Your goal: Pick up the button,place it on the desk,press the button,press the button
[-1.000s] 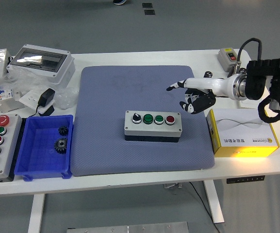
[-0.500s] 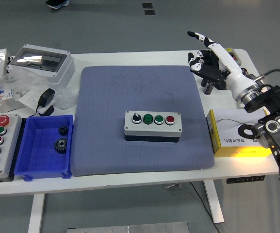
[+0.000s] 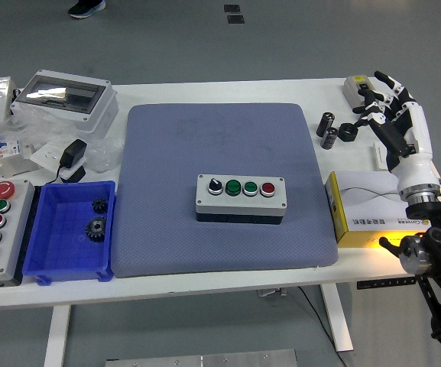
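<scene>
Resting already on the blue mat (image 3: 205,145), button box (image 3: 241,197) placed; presses not visibly done. Right hand (image 3: 392,115) far right, fingers spread, holding nothing.

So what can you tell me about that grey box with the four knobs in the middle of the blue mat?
The button box is a long rectangular case, light grey on top with a darker base, plastic by the look of it. Its top carries a row of four controls: a black selector knob at the left, two green buttons, then a red button at the right. It lies flat, lengthwise across the blue mat, near the mat's middle. Nothing touches it but the mat; the robot hand is well off to the right.
</scene>
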### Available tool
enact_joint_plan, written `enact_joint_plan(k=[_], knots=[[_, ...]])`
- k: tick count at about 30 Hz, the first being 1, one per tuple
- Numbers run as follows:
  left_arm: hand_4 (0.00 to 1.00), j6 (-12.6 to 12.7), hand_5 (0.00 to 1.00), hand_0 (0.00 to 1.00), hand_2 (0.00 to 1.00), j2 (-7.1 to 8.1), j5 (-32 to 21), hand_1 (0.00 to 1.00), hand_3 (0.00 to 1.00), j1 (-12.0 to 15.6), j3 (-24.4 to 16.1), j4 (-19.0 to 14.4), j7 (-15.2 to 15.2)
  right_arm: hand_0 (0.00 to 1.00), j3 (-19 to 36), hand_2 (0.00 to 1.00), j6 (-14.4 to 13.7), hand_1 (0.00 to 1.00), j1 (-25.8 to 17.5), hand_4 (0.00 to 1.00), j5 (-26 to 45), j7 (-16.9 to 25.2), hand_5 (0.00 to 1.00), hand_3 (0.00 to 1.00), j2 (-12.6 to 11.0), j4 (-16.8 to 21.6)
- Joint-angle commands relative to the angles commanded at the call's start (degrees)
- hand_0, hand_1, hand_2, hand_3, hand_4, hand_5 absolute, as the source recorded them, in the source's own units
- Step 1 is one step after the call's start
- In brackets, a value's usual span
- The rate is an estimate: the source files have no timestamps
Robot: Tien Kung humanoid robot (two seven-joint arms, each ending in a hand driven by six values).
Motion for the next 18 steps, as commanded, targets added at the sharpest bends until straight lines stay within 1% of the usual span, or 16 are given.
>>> enact_joint_plan(k=[1, 6, 7, 12, 13, 18], knots=[[0.624, 0.00, 0.104, 0.638, 0.621, 0.13, 0.20, 0.542, 0.583, -0.03, -0.15, -0.03, 0.08, 0.766, -0.01, 0.767, -0.09, 0.750, 0.01, 0.719, 0.25, 0.13, 0.469, 0.793, 0.00, -0.12], [0.624, -0.06, 0.104, 0.638, 0.621, 0.60, 0.76, 0.542, 0.583, -0.26, -0.47, -0.04, 0.07, 0.766, 0.32, 0.767, -0.34, 0.750, 0.04, 0.719, 1.20, 0.68, 0.469, 0.793, -0.07, -0.58], [0.623, -0.04, 0.106, 0.637, 0.621, 0.67, 0.88, 0.542, 0.582, -0.29, -0.56, -0.04, 0.06, 0.821, 0.37, 0.794, -0.37, 0.779, 0.04, 0.790, 1.27, 0.77, 0.584, 0.810, -0.07, -0.63], [0.623, 0.02, 0.106, 0.637, 0.621, 0.95, 1.16, 0.542, 0.582, -0.38, -0.76, -0.02, -0.01, 0.821, 1.17, 0.794, -0.39, 0.779, -0.23, 0.790, 2.40, 1.34, 0.584, 0.810, 0.31, -1.59], [0.623, 0.03, 0.107, 0.637, 0.621, 0.97, 1.16, 0.542, 0.583, -0.38, -0.75, -0.02, -0.01, 0.825, 1.52, 0.790, -0.36, 0.783, -0.42, 0.815, 2.90, 1.52, 0.626, 0.806, 0.36, -1.88], [0.623, 0.10, 0.107, 0.637, 0.621, 0.97, 0.91, 0.542, 0.583, -0.03, -0.66, -0.06, 0.09, 0.825, 2.62, 0.790, -0.23, 0.783, -1.12, 0.815, 3.96, 1.92, 0.626, 0.806, 0.30, -2.53]])
